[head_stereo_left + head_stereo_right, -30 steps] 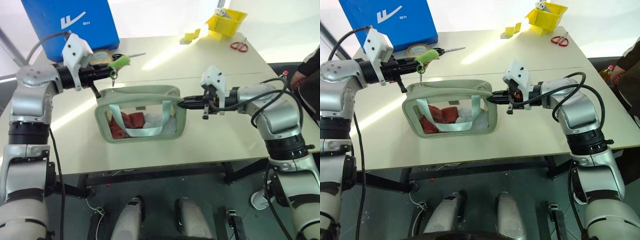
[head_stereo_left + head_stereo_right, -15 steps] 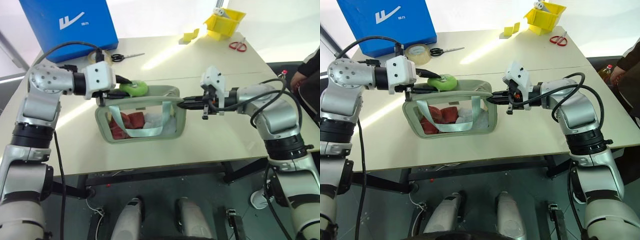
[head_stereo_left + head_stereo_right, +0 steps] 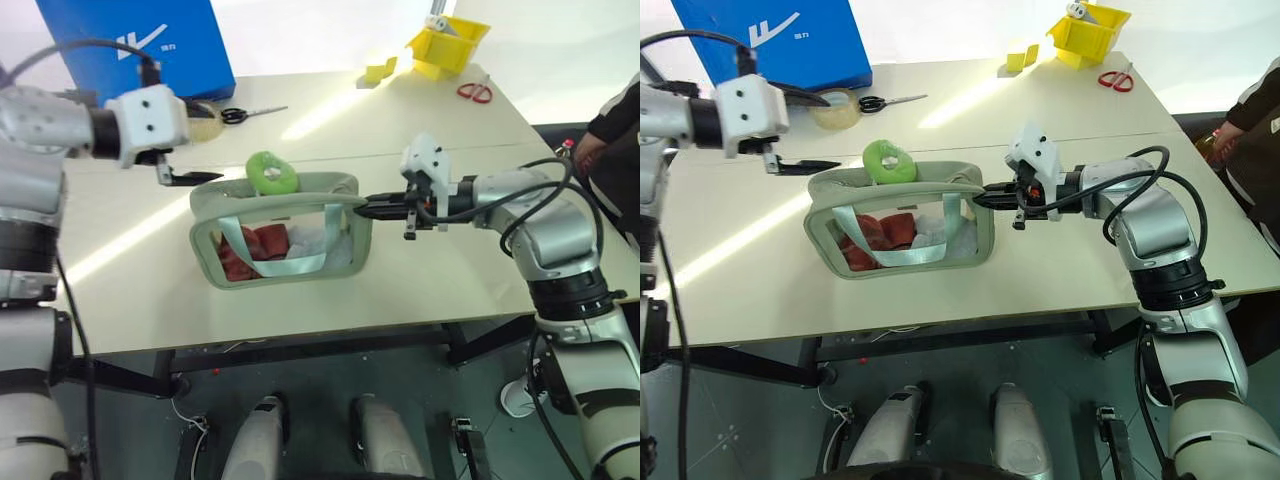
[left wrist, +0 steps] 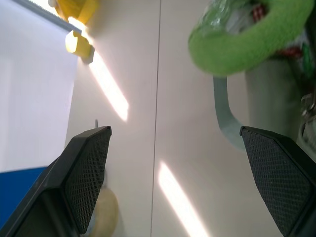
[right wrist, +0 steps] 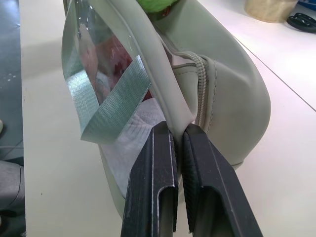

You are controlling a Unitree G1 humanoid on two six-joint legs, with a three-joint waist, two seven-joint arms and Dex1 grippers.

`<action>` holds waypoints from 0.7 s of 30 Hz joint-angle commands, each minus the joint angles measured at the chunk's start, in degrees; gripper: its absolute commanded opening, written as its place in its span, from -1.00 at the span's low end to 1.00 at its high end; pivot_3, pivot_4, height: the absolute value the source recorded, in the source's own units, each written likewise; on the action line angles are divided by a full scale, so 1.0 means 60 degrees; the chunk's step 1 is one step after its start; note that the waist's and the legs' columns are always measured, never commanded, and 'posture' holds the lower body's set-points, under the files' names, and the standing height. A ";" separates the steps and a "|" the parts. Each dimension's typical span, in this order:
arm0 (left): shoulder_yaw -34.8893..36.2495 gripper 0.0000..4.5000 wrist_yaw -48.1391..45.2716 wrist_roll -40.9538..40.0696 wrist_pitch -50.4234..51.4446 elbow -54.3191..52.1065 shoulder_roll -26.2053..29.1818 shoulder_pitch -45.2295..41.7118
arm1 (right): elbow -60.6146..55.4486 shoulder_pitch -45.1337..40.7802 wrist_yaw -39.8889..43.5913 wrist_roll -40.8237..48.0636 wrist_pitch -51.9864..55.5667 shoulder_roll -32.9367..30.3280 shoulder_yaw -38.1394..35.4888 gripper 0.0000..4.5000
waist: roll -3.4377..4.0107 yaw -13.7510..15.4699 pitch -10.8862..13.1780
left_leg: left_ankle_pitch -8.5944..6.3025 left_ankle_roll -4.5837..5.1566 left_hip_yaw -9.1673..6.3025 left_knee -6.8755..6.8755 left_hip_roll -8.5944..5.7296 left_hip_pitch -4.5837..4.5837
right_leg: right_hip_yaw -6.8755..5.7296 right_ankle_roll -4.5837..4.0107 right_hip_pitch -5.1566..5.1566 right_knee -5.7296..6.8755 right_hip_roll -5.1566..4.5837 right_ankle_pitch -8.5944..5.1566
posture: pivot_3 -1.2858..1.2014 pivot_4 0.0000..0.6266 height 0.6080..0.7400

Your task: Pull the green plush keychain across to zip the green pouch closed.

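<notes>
On table [image 3: 300, 300]: green pouch [image 3: 285, 240], green plush keychain [image 3: 271, 172] resting on top.
Left gripper [image 3: 190, 178]: spread, beside pouch.
Right gripper [image 3: 368, 206]: pinching pouch edge.

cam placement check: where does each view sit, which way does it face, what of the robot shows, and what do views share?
Eye views: on the head, looking forward and down at the table; both arms show.
Left wrist: looks along the open left gripper at the keychain.
Right wrist: looks along the right gripper, shut on the pouch edge.
Shared: pouch and keychain show in all of them.
</notes>
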 commanded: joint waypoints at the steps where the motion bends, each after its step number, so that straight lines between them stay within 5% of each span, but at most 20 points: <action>1: 0.1060 0.98 -0.0253 -0.1085 0.1855 -0.0927 0.0596 0.0376 | -0.0233 -0.0003 -0.0005 0.0010 -0.0138 -0.0067 -0.0141 -1.00 | 0.0000 -0.0005 0.0000 | 0.0000 0.0000 0.0000 0.0000 0.0000 0.0000 | 0.0000 0.0000 0.0001 0.0000 0.0000 0.0000 | 0.03 -0.52 1.00; 5: 0.2125 0.98 -0.0634 -0.2976 0.5288 -0.3332 0.1244 0.1910 | -0.0239 0.0013 0.0043 0.0007 -0.0163 -0.0106 -0.0136 -1.00 | 0.0002 -0.0074 0.0001 | -0.0001 0.0001 0.0000 -0.0006 0.0003 0.0000 | 0.0001 0.0008 -0.0001 0.0003 -0.0001 -0.0007 | 0.03 -0.52 1.00; 11: 0.3398 0.98 -0.0144 -0.4567 0.7945 -0.5943 0.1728 0.4081 | -0.0220 0.0001 0.0137 -0.0022 -0.0235 -0.0085 -0.0052 -1.00 | 0.0002 -0.0062 0.0002 | -0.0001 0.0001 -0.0008 -0.0003 0.0007 0.0003 | -0.0003 0.0005 0.0005 0.0005 0.0002 -0.0010 | 0.03 -0.52 1.00; 18: 0.3224 0.98 0.0522 -0.4182 0.7440 -0.7137 0.1595 0.6033 | -0.0098 -0.0109 0.0174 -0.0063 -0.0290 0.0029 0.0001 -1.00 | 0.0004 0.0003 0.0002 | -0.0001 0.0000 -0.0005 -0.0003 0.0008 0.0007 | 0.0000 -0.0026 0.0003 0.0003 0.0001 -0.0022 | 0.03 -0.52 1.00; 21: 0.2611 0.59 0.1167 -0.3378 0.6475 -0.6746 0.1181 0.6157 | -0.0143 -0.0133 0.0174 -0.0057 -0.0259 0.0066 0.0029 -1.00 | 0.0004 0.0019 0.0002 | -0.0002 -0.0001 -0.0002 -0.0003 0.0007 0.0010 | 0.0001 -0.0031 0.0006 0.0000 -0.0003 -0.0023 | 0.03 -0.52 1.00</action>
